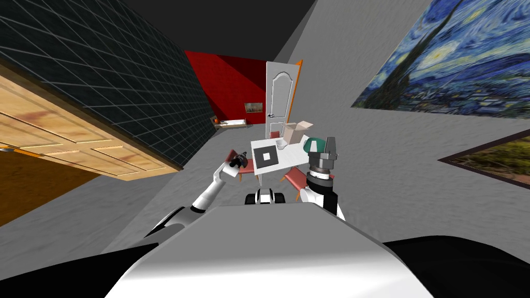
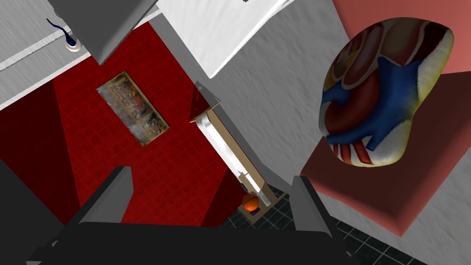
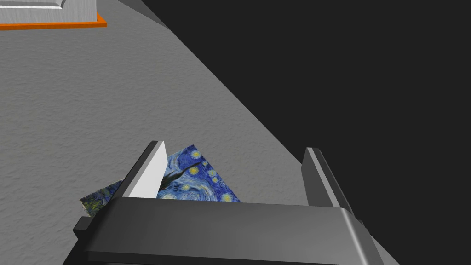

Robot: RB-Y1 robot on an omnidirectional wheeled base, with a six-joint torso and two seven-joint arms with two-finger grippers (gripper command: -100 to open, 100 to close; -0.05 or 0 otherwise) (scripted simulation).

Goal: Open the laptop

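The laptop (image 1: 267, 158) lies flat and closed on a small white table (image 1: 283, 153); it is a dark square with a white patch in its middle. My left gripper (image 1: 240, 159) hangs just off the table's left side, over a red chair (image 1: 248, 165), apart from the laptop. In the left wrist view its fingers (image 2: 115, 191) stand wide apart with nothing between them, so the left gripper (image 2: 211, 202) is open. My right gripper (image 1: 330, 147) is raised upright at the table's right side. It (image 3: 234, 170) is open and holds nothing.
A beige open box (image 1: 296, 132) and a green round object (image 1: 312, 145) stand on the table's far side. Red chairs (image 1: 295, 178) ring the table, one bearing a patterned cushion (image 2: 381, 92). A white door (image 1: 279, 98) stands behind, with a red wall (image 1: 227, 88) beyond it.
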